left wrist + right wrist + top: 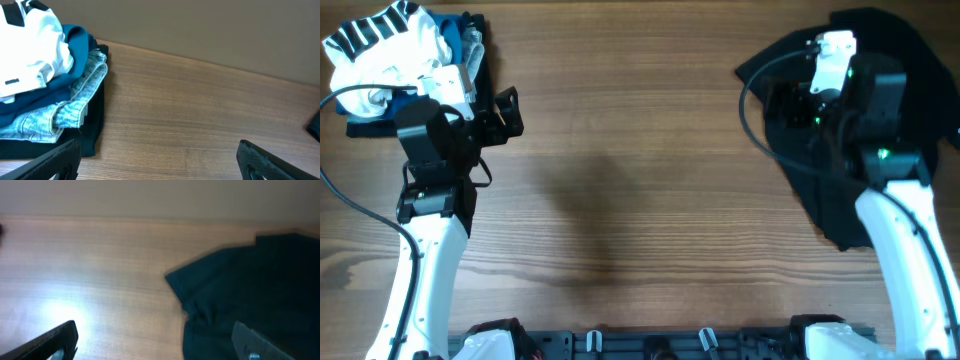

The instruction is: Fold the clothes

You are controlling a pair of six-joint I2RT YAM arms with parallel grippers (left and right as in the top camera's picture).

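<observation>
While the left gripper (157, 150) and right gripper (155, 327) hang open, empty, grasping the black shirt (250, 280) just ahead-right of the latter looks the current step; next, pinch its edge.

Brown wood-grain table (640, 180) w/ plain beige wall (210, 25) behind; bright glare patch (52, 311) on tabletop.

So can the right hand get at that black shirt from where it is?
Probably yes: the right hand hangs open just over the black shirt, which lies loose on the table with nothing between them.
</observation>
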